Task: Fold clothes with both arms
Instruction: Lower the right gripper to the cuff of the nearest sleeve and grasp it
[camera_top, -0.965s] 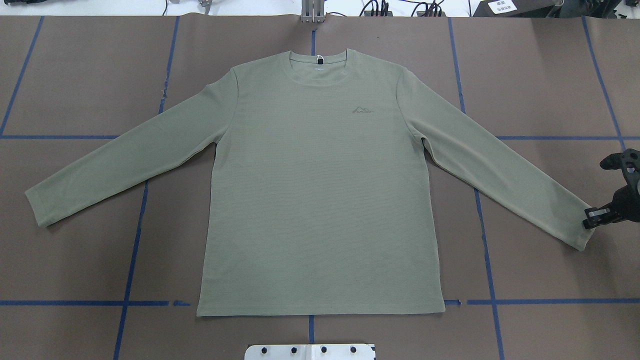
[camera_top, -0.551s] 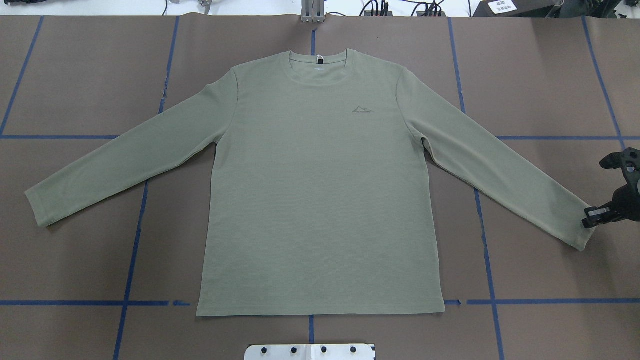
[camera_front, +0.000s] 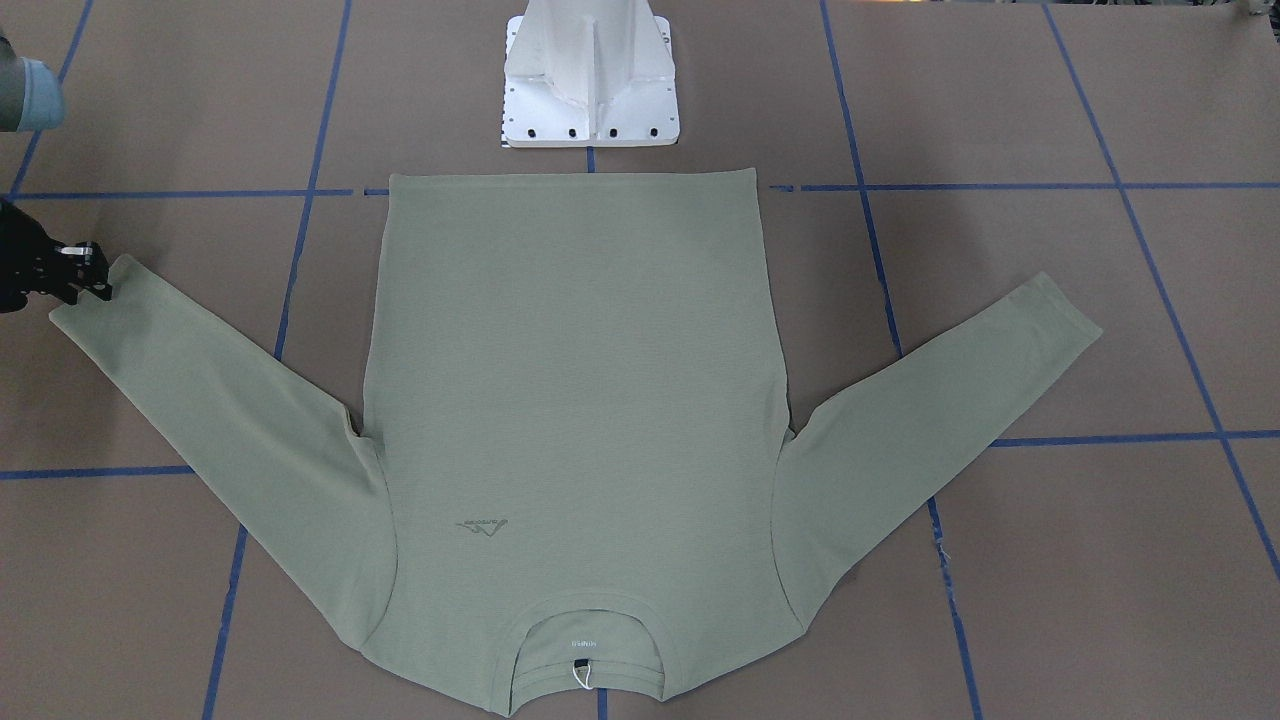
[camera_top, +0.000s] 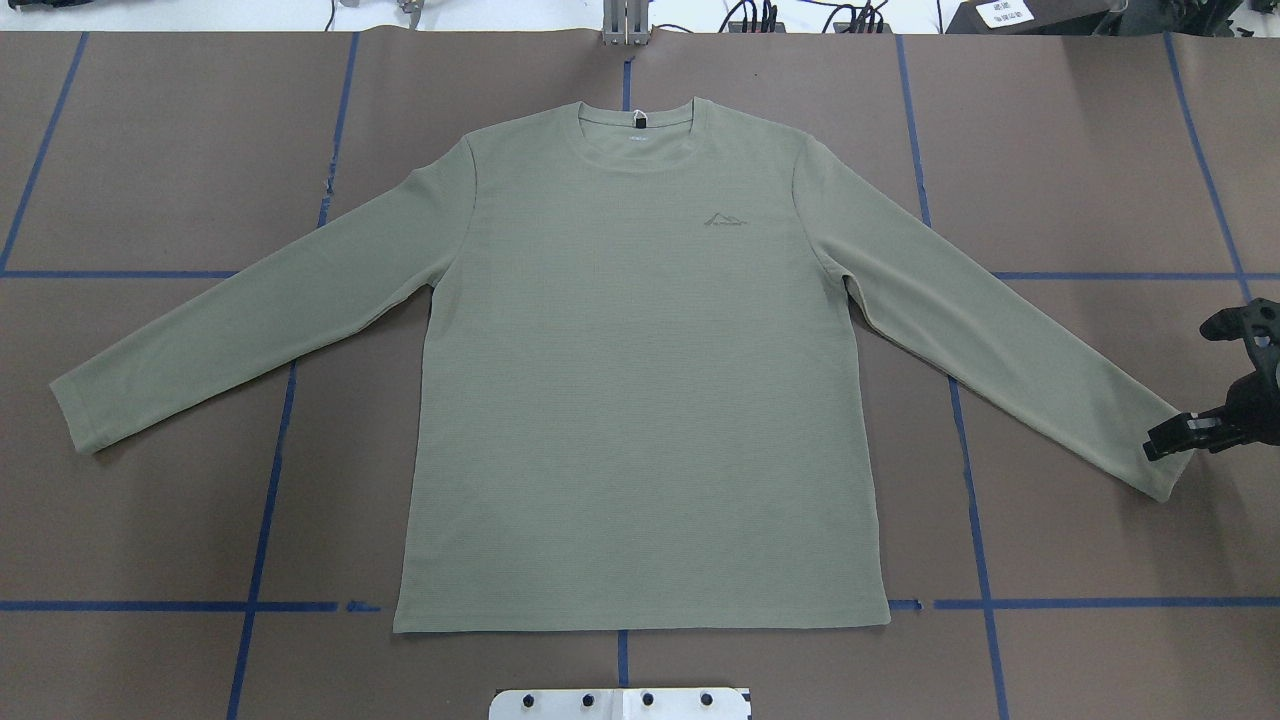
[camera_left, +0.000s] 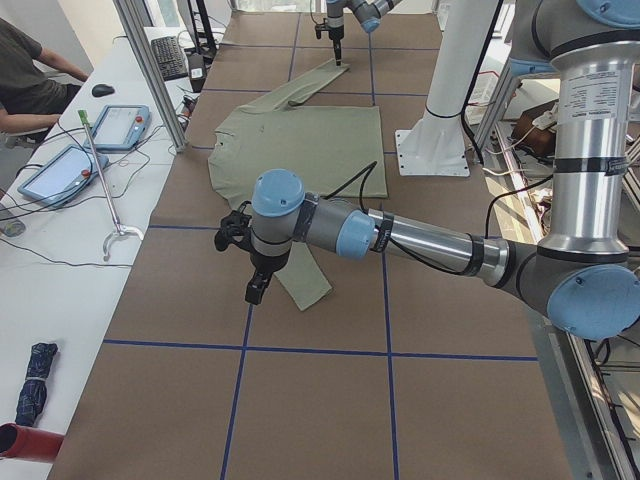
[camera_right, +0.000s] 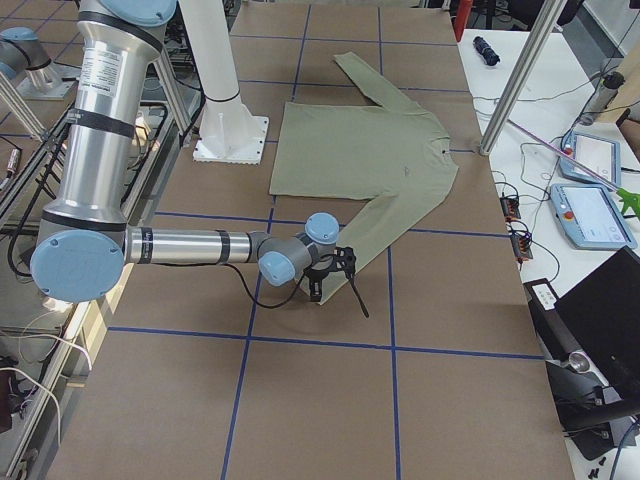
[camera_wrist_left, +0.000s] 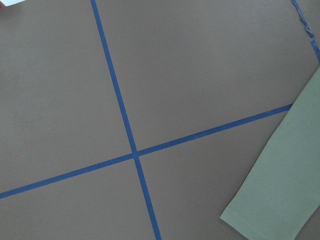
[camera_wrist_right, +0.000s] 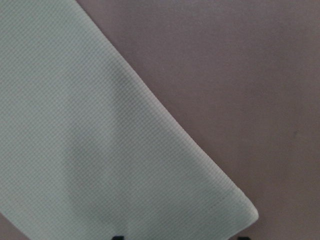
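The sage-green shirt (camera_top: 640, 380) lies flat and face up on the brown table, both sleeves spread, neck at the far side. My right gripper (camera_top: 1170, 438) sits at the right sleeve's cuff (camera_top: 1150, 455), low over the table, also seen at the left edge of the front view (camera_front: 95, 280). In the right wrist view the cuff corner (camera_wrist_right: 220, 200) lies between two dark fingertips set wide apart, so it is open. My left gripper (camera_left: 255, 285) shows only in the left side view, beside the left cuff (camera_wrist_left: 270, 200); I cannot tell its state.
The white pedestal base (camera_front: 590, 80) stands just in front of the shirt's hem. Blue tape lines (camera_top: 265, 500) grid the brown cover. A side table with tablets (camera_left: 120, 125) and a seated person (camera_left: 30, 80) runs along the far edge.
My right gripper has opened at the end of the right cuff. The shirt has not moved.
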